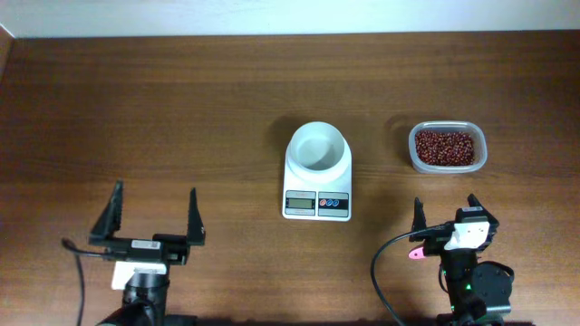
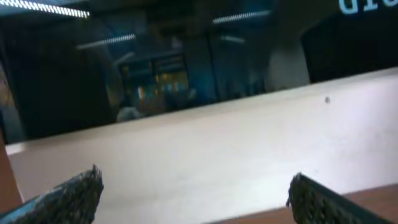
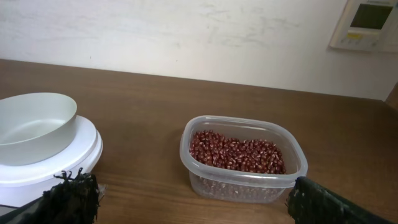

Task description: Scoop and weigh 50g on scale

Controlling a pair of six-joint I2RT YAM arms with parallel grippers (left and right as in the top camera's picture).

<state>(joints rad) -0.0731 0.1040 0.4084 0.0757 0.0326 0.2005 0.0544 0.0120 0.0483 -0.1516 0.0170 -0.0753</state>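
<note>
Two black YAM arms, dark two-finger grippers.
Left gripper: flat black fingers on a black crossbar, white plate under it, left cable black, looping off the side. Right gripper: white housing, green light, right cable black. Up close the finger pads are rough, knurled, dark.

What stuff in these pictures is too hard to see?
Scale numbers: overhead, too small to read.
Scale front: right wrist, cut off by the bottom edge.
Pink thing, lower right: overhead, too small to identify.
Tub bottom: both views, hidden under beans.
Left wrist: blurred, mostly wall.
</note>
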